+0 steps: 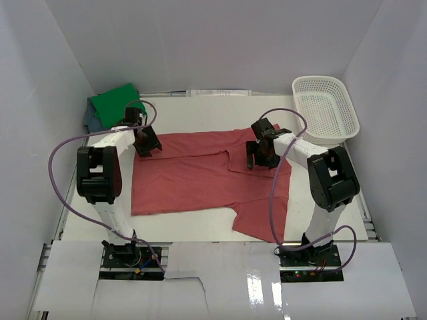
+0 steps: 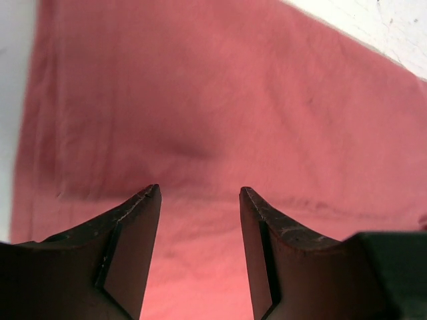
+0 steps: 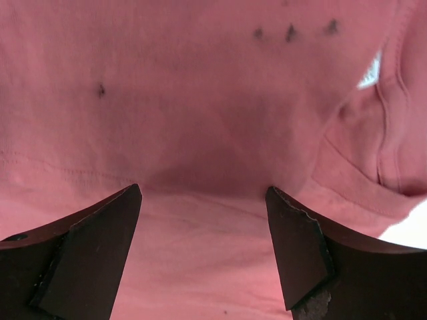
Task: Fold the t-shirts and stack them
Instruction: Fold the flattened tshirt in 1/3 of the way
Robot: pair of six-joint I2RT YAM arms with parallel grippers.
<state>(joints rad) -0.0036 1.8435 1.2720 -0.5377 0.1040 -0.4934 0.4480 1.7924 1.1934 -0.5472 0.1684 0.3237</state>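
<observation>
Red shirt (image 1: 193,180) lies spread across the middle of the table (image 1: 193,228), collar end toward the right arm, one sleeve hanging toward the near edge. Its far strip looks doubled over onto the body (an edge line runs along it in both wrist views, though it could be a seam).

Left gripper (image 2: 200,193) hovers over the shirt's far left corner, fingers partly apart, nothing between them, only red cloth below. Right gripper (image 3: 203,190) sits over the collar area, fingers spread wide, also empty.

Green shirt (image 1: 115,103) is folded in the far left corner on top of the blue-grey shirt (image 1: 92,121), both well apart from the red one. Basket (image 1: 325,110) is at the far right, nothing visible in it.

Step, as I read it: lengthwise folding of a later shirt, with both arms poised to pinch the far edge. The next move calls for both grippers to drop onto the cloth, close on one layer edge each, then lift and carry together so the fold lands straight. Risk: uneven pull skews the fold.
</observation>
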